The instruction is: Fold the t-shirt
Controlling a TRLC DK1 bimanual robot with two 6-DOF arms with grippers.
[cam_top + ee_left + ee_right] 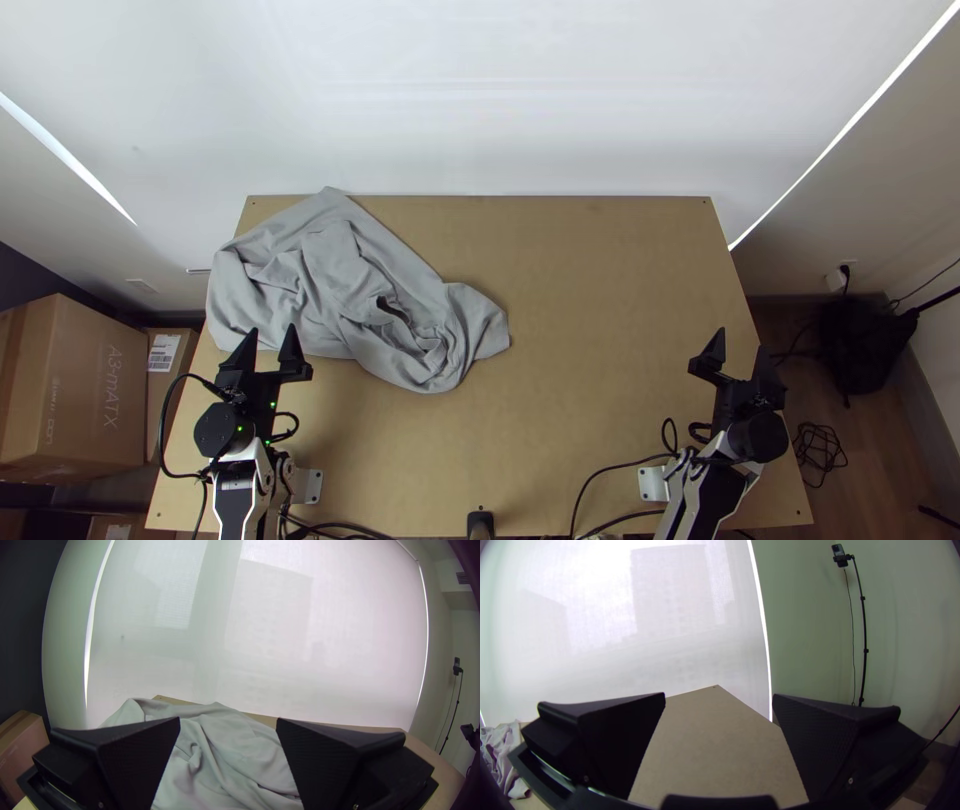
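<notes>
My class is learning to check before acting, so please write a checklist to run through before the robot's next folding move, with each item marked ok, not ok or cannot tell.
1. Left gripper open and empty: ok.
2. Right gripper open and empty: ok.
3. T-shirt spread flat: not ok; it lies bunched, with creases and overlapping layers.
4. T-shirt wholly within the table: not ok; it reaches past the edge on the left arm's side.
5. Bare table beside the shirt for spreading it: ok, on the right arm's side.
6. Sleeves and hem identified: cannot tell; the folds hide the outline.
</notes>
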